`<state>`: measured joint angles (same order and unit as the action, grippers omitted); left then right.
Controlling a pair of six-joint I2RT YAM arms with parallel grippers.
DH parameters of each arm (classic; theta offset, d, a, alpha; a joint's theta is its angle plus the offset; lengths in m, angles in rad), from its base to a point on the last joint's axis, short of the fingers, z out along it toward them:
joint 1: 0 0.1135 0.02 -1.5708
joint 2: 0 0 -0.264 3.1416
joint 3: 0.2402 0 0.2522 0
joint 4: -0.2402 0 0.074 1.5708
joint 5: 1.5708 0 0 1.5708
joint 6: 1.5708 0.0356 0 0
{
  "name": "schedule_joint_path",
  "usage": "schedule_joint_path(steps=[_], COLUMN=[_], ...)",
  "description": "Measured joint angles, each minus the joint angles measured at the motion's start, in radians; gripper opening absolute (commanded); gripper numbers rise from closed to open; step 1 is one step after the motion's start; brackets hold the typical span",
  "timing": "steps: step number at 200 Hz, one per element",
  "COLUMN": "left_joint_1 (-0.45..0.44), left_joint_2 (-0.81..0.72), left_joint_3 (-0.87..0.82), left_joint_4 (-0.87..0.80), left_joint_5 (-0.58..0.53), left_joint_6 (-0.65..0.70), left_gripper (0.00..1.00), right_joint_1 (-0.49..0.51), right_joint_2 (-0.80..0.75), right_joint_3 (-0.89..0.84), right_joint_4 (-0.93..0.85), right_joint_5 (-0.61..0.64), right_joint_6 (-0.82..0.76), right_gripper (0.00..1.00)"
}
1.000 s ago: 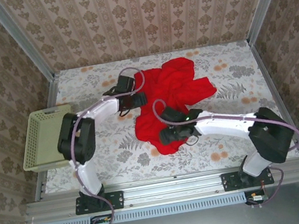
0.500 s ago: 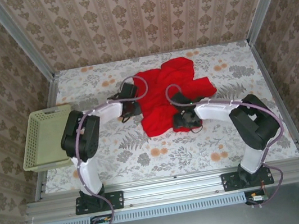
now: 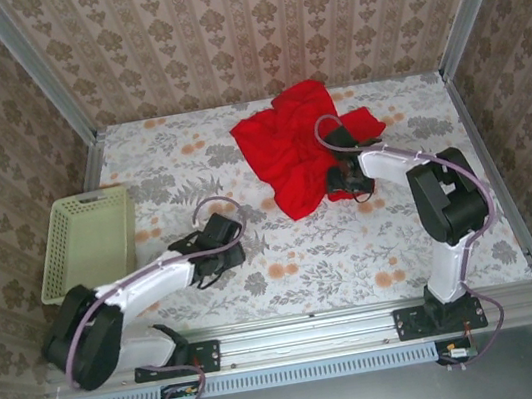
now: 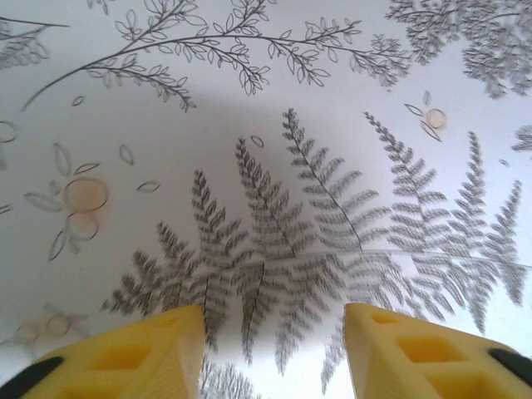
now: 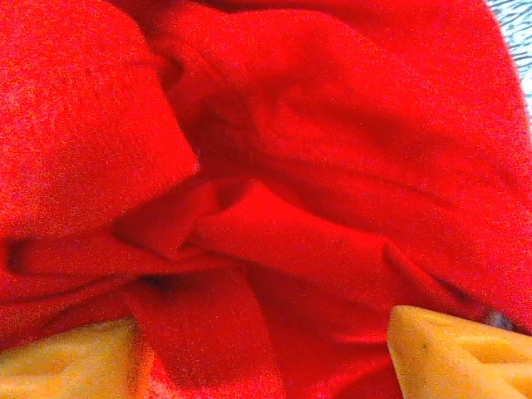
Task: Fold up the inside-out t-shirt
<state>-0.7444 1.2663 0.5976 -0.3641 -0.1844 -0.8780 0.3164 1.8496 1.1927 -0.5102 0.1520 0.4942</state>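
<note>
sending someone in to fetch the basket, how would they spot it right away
Look at the floral-patterned table and go to its left edge. The basket sits there, well apart from the red t-shirt crumpled at the far side. It is pale yellow-green plastic, rectangular with slotted walls, the one rigid container on the table.

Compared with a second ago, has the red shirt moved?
Yes. The red shirt has bunched up toward the far wall, farther from the metal rail at the near edge.
</note>
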Motion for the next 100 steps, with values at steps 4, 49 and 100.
schedule_joint_path(steps=[4,49,100], left_joint_1=[-0.001,0.043,0.064], left_joint_2=[-0.018,-0.056,0.236], left_joint_3=[0.0,0.068,0.335], left_joint_4=[-0.004,-0.019,0.041], left_joint_5=[-0.003,-0.005,0.07], left_joint_6=[-0.008,0.06,0.212], left_gripper=[0.58,0.7,0.74], right_joint_1=[-0.001,0.083,0.176], right_joint_2=[-0.01,-0.272,-0.312], right_joint_3=[-0.003,-0.128,-0.2], right_joint_4=[-0.002,-0.019,0.018], right_joint_5=[0.003,0.018,-0.032], right_joint_6=[-0.004,-0.032,-0.002], right_gripper=[0.77,0.79,0.82])
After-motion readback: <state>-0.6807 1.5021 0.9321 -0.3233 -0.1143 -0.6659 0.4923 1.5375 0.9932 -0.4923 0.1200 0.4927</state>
